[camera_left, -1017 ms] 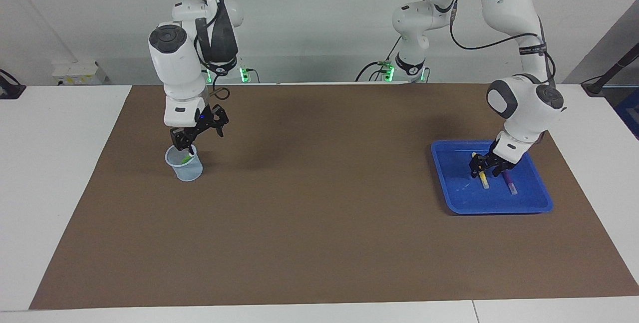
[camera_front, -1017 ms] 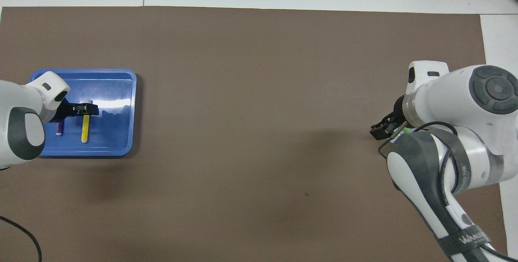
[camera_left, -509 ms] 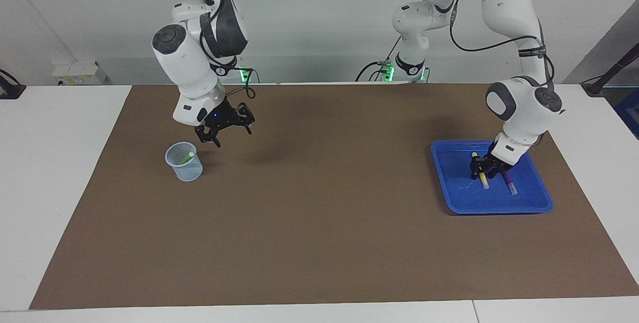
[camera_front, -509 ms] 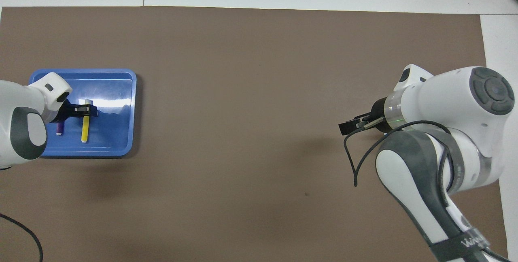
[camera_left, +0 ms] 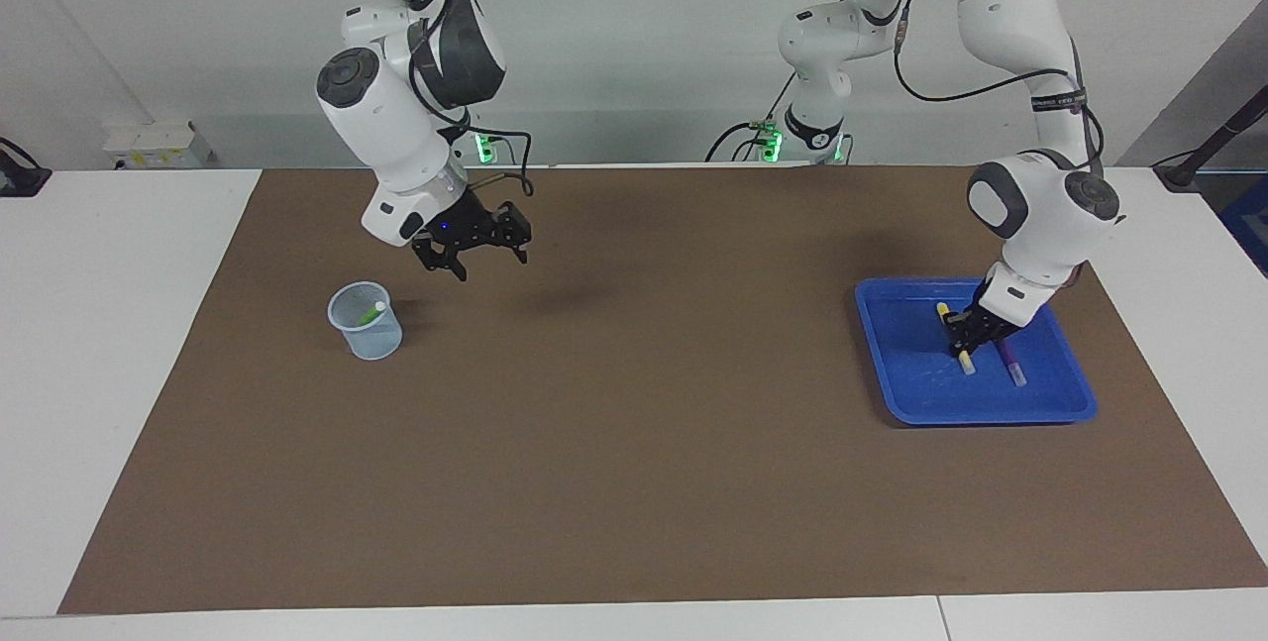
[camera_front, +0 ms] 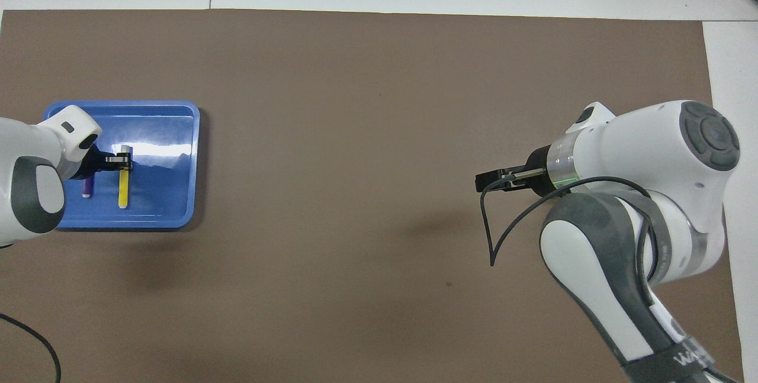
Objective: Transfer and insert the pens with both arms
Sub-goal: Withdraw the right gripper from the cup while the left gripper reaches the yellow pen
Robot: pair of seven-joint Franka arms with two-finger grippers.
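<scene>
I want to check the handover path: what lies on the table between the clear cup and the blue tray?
Only bare brown mat lies between the clear cup and the blue tray; the facing view shows this.

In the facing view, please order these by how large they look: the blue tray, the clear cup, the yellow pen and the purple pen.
1. blue tray
2. clear cup
3. yellow pen and purple pen: both look about alike, and the left claw, shut on the yellow pen, hides part of each, so I do not rank them.
</scene>
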